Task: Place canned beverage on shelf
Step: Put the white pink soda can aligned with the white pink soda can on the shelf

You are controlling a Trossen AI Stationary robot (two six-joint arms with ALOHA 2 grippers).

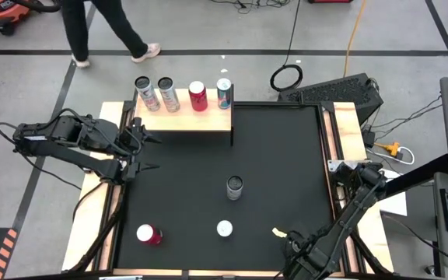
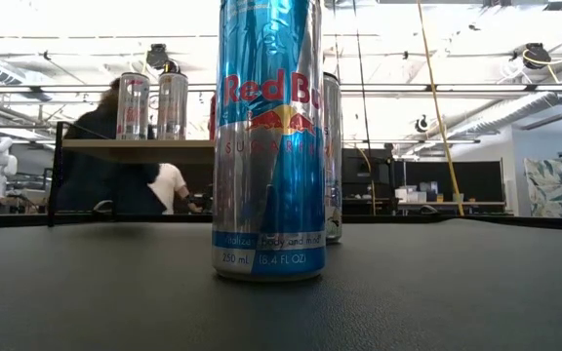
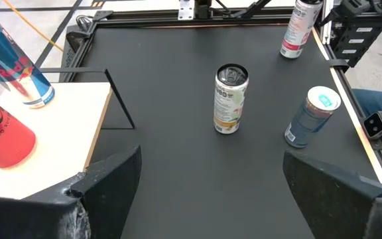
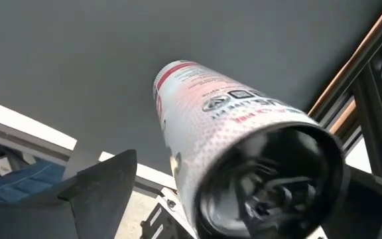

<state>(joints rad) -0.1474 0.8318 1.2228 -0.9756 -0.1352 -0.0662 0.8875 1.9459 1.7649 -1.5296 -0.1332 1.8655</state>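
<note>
Right gripper jaws wide (around can).

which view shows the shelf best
The high view: the whole shelf with its four cans. The low view sees it edge-on, the left wrist view only one corner, the right wrist view not at all.

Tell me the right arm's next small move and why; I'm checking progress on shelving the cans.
Probably close the right gripper on the white and red can. In the right wrist view the can sits just ahead, one of the fingers stands apart from its side, and it doesn't look gripped yet. The left gripper waits open by the shelf.
</note>
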